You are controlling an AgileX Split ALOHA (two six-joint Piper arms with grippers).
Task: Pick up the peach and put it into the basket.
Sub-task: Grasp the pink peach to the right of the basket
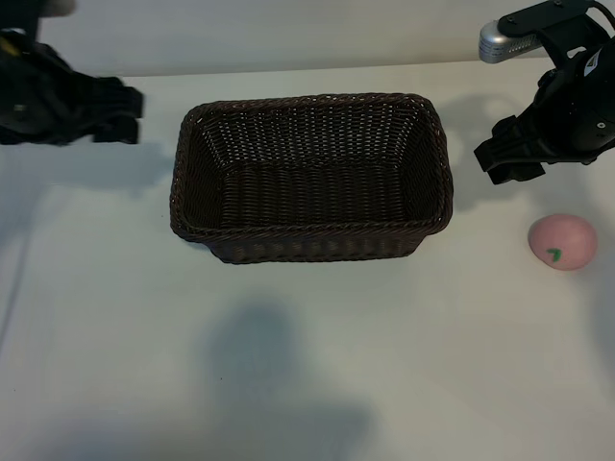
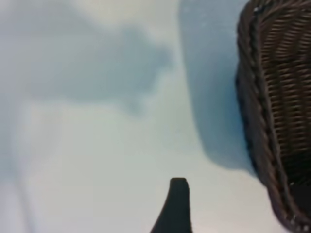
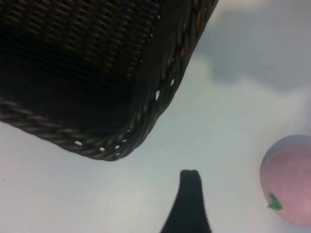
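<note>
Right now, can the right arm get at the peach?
Probably yes. The right gripper hangs open off to one side of the peach, which sits alone on the table beside the basket, nothing between them.

The right end effector hangs between the basket and the peach; bare surface separates it from both, and nothing stands between it and the peach. The basket's braided rim and sloping wall are the only barrier on its other side, and the basket's open top is unobstructed. The left end effector sits beyond the basket's far end, with bare surface around it.
</note>
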